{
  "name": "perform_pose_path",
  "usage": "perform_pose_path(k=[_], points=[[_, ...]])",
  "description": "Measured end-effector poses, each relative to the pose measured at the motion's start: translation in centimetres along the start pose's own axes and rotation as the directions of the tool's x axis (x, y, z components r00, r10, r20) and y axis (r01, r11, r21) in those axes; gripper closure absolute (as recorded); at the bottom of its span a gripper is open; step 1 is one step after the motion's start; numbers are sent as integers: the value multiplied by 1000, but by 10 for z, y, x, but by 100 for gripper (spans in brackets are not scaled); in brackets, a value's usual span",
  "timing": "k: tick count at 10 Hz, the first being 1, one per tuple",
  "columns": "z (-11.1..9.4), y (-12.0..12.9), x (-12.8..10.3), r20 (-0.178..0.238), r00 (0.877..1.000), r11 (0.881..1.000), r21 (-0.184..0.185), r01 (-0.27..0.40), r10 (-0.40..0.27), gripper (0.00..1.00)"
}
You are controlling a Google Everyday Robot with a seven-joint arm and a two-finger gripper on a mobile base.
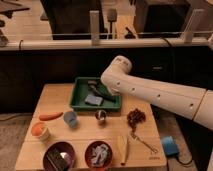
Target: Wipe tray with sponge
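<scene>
End effector [112, 88], pressed together, hangs over the far half of the tray [79, 95]. The sponge [94, 100] lies flat inside, just camera-side of it, long axis roughly along the tray's length.

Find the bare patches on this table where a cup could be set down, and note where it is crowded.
Bare wood lies on the table left of the tray, behind the carrot, and in a strip between the metal cup and the bowls. The front edge is crowded. The tool sits inside the tray behind the sponge.
</scene>
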Motion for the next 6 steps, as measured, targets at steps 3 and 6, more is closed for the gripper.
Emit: perform_pose_path(k=[3,6], points=[[4,-4,-3,-2,1000,1000,5,13,-13,98],[8,-10,-1,-9,1000,1000,15,14,-14,98]])
